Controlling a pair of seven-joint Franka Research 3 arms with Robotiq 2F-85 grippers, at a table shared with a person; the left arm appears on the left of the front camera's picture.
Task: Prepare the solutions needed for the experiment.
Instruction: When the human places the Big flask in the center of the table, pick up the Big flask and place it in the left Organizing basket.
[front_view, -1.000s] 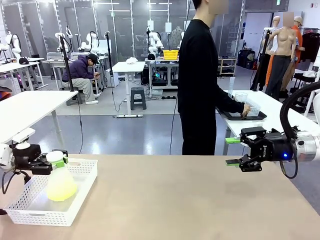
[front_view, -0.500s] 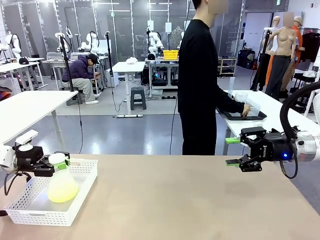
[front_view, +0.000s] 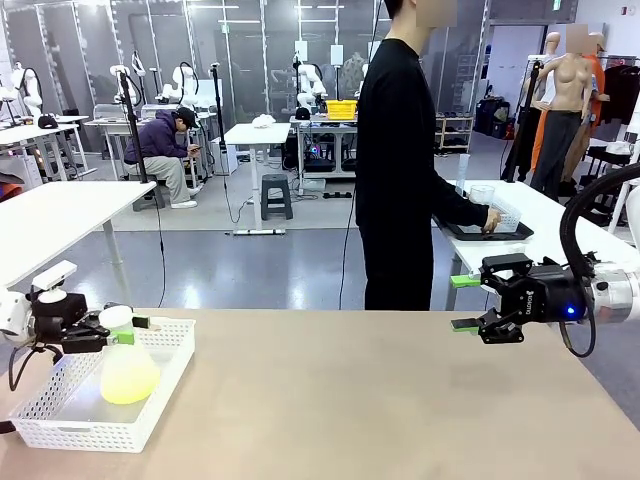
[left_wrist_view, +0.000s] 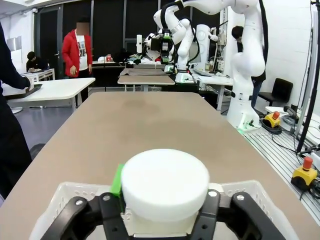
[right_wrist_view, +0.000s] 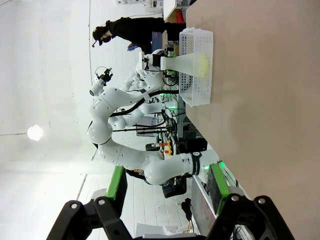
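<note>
Flask (front_view: 127, 368): conical translucent flask with a white cap (left_wrist_view: 165, 184), standing in the white basket (front_view: 160, 400) at the worktop's (front_view: 380, 400) near left corner.
Solutions (front_view: 128, 378): small pale-yellow pool in the flask's bottom, glowing through the plastic.
Left gripper (front_view: 118, 331): my fingers stand apart on either side of the flask's neck; the green pad (left_wrist_view: 117, 180) sits just beside the cap, and I cannot tell if it touches.
Right gripper (front_view: 465, 302): held above the worktop's right edge, fingers apart, nothing between them.
Person (front_view: 400, 160): beyond the far edge, hand (front_view: 492, 218) at a tray on another table.
Risk: I judge that pulling my left gripper back on a slant could let a pad snag the cap or neck and tip the flask against the basket wall; a loose cap would then leak.
Change: a second ago my left fingers were clamped on the neck with the flask tilted; now they have spread and the flask stands nearly upright. My right gripper has not moved.
</note>
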